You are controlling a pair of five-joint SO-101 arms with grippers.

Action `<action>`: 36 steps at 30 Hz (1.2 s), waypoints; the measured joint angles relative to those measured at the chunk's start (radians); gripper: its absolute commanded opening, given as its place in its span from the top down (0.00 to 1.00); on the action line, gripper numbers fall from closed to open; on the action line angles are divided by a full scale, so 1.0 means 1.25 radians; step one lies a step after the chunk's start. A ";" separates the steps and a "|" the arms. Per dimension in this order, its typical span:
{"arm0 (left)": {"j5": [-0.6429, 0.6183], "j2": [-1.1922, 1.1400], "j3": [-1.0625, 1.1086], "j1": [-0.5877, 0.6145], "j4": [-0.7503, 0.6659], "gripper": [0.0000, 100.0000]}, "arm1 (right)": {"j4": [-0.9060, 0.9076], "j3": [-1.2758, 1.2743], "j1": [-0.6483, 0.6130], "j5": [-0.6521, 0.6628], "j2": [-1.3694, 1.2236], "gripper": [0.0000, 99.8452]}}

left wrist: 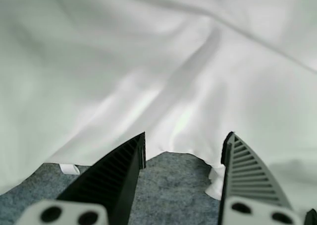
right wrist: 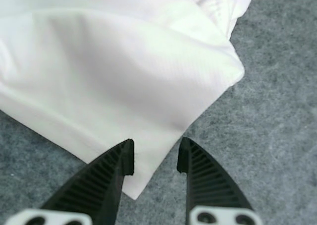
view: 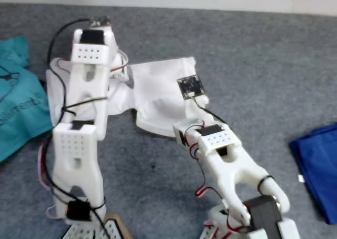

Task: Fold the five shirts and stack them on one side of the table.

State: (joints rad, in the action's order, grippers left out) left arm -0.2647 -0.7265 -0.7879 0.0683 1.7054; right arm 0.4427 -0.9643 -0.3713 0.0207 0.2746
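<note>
Left gripper (left wrist: 186, 137) is spread with the white shirt (left wrist: 148, 61) hem between its tips, right gripper (right wrist: 157, 141) is spread too, straddling a shirt corner, so likely both staged to pinch edges for a fold.

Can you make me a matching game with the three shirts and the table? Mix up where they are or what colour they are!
Things:
1. white shirt
2. teal shirt
3. blue shirt
4. table

Places or colours:
A. at the right edge of the high view
B. grey, lying under everything
C. spread out in the middle
D. at the left edge of the high view

Pairs: 1-C, 2-D, 3-A, 4-B
</note>
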 measured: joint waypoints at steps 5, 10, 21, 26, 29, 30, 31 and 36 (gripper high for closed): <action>-0.001 0.036 0.222 0.023 -0.164 0.74 | 0.022 0.000 -0.007 -0.001 0.000 0.84; 0.000 0.037 0.328 0.027 -0.300 0.74 | 0.060 0.000 -0.031 -0.023 0.000 0.84; 0.000 0.066 0.438 0.065 -0.509 0.74 | 0.061 0.000 -0.026 -0.027 0.000 0.84; 0.000 0.066 0.439 0.065 -0.516 0.74 | 0.049 0.000 0.007 -0.027 0.000 0.96; 0.000 0.066 0.439 0.065 -0.516 0.74 | 0.038 0.000 0.011 -0.027 0.000 0.99; 0.000 0.066 0.439 0.065 -0.516 0.74 | 0.034 0.000 0.011 -0.027 0.000 0.99; 0.000 0.066 0.439 0.065 -0.516 0.74 | 0.032 0.000 0.011 -0.027 0.000 0.99; 0.000 0.066 0.439 0.065 -0.516 0.74 | 0.031 0.000 0.011 -0.027 0.000 0.99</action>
State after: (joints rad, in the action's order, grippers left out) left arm -0.2647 -0.6437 -0.2386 0.1496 1.0610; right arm 0.4810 -0.9643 -0.3575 -0.0130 0.2746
